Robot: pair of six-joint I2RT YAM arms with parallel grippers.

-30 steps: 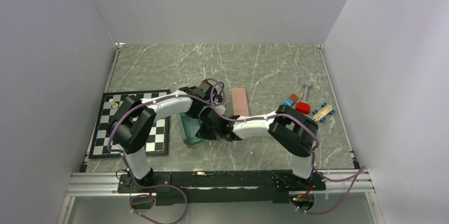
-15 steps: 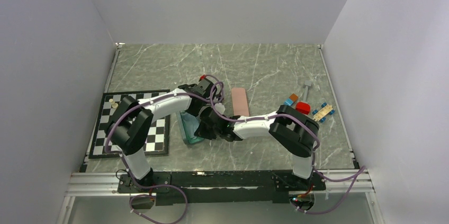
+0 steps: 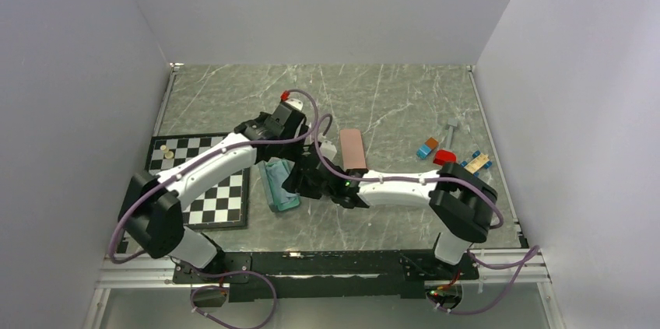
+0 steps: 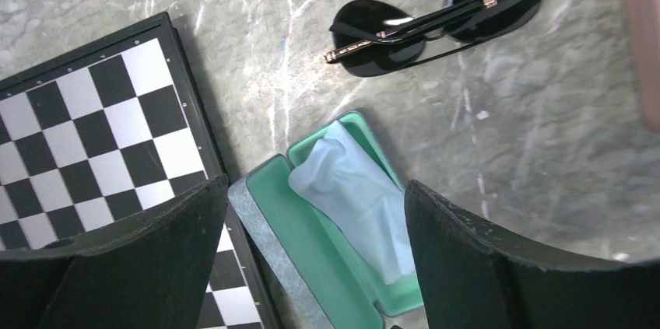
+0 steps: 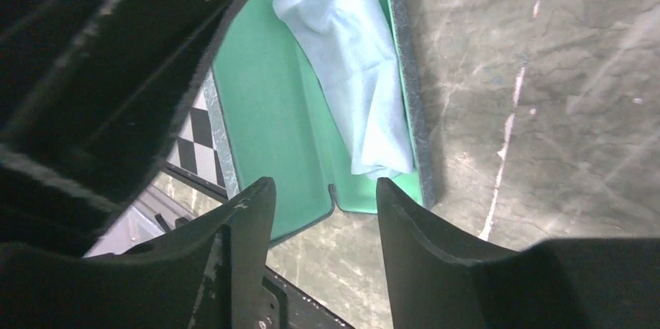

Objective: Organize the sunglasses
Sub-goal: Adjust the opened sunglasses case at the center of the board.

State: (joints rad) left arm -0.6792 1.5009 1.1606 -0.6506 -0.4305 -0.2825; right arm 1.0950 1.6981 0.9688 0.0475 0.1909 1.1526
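**Inspector:** Where do the sunglasses lie?

**Assistant:** One pair is sighted: the black-framed sunglasses (image 4: pixel 436 22), folded and flat on the table (image 3: pixel 389 96) near its middle. They lie between the open case (image 4: pixel 303 259) and the pink case (image 4: pixel 644 41), touching neither. The white-framed pair shows in no view.

**Inspector:** Relation to the grippers?

**Assistant:** The left gripper (image 4: pixel 315 185) hangs over the open case, fingers wide apart, holding nothing. The sunglasses lie beyond its fingertips, toward the far edge. Their long axis runs roughly from the chessboard (image 4: pixel 86 127) side toward the pink case, crosswise to the open case's length. The right gripper (image 5: pixel 323 185), fingers likewise parted and empty, looks down on the same case. Its camera shows no sunglasses. Judgement: the left arm is nearer and better placed for the pick.

**Inspector:** Count?

**Assistant:** Sunglasses, one pair seen. Cases, two: one open with green lining, one pink and closed. Cloths, one: the light blue cloth (image 4: pixel 354 197), lying inside the open case. Chessboards, one, by the left edge.
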